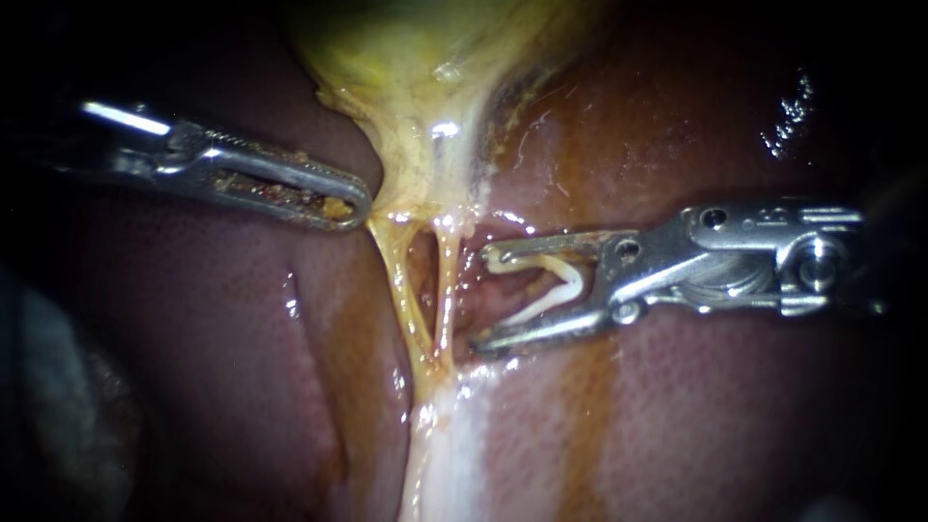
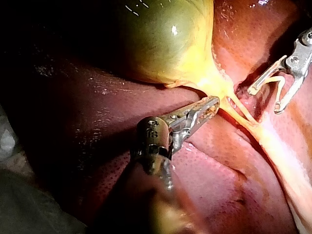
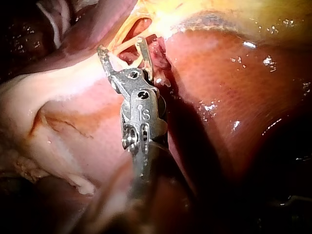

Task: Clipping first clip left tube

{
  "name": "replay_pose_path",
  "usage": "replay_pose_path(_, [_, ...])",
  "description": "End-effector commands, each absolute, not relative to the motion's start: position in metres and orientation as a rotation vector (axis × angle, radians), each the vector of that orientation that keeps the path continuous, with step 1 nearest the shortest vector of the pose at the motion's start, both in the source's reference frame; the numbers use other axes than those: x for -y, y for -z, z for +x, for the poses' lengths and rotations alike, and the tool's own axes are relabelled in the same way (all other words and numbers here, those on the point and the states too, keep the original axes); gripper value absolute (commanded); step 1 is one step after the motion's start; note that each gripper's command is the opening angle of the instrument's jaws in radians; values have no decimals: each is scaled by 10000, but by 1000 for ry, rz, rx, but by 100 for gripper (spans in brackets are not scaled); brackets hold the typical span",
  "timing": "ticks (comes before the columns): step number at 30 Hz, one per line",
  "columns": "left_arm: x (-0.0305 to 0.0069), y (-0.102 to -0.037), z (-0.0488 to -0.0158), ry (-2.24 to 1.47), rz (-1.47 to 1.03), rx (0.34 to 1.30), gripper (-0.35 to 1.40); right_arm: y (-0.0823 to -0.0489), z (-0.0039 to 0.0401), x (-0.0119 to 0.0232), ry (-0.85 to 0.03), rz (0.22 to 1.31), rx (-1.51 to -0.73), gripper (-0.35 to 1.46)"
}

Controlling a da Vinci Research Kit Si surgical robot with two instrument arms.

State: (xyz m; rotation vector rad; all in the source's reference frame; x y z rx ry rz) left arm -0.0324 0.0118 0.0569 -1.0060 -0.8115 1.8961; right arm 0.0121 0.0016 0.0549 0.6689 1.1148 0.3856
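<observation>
On the right instrument (image 1: 486, 300): jaws gaping wide, yet carrying a white clip (image 1: 565, 280), itself splayed open in a V, seated between them and touched by both. Tips short of the left tube (image 1: 401, 285), on its side away from the left instrument (image 1: 360, 203), with the right tube (image 1: 447, 280) in between. Just beside that right tube, around neither, and apart from the left tube.

On the left instrument: jaws pressed together on a small bite of yellow tissue at the neck of the gallbladder (image 1: 416, 58), just above the upper end of the left tube and on its side away from the right tube. Flecks of yellow showing through the slot of the jaw.

As for the left tube itself: thin, yellow, taut, running down from the gallbladder's neck and meeting the right tube lower down, with a narrow window of red between the two.

Counted: two instruments; two tubes; one clip, in the jaws and not yet on the left tube; one gallbladder, above the left tube; one liver (image 1: 696, 425), underneath and to both sides of the left tube.
</observation>
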Motion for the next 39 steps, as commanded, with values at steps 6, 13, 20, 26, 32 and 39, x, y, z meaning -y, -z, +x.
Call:
replay_pose_path(6, [-120, -568, -321, -1895, -1006, 814, -35, -551, 138, -7, -373, 684, -1127, 49])
replay_pose_path(13, [-119, -568, -321, -1895, -1006, 814, -35, -567, 148, 7, -340, 696, -1133, 49])
replay_pose_path(20, [-119, -567, -321, -1895, -1005, 814, -35, -588, 155, 22, -360, 730, -1112, 49])
replay_pose_path(26, [-119, -567, -321, -1895, -1005, 814, -35, -607, 153, 23, -365, 730, -1107, 49])
replay_pose_path(32, [-118, -566, -321, -1895, -1005, 813, -35, -622, 155, 24, -371, 733, -1105, 50])
replay_pose_path(39, [-118, -566, -321, -1895, -1005, 813, -35, -631, 164, 29, -358, 751, -1099, 50])
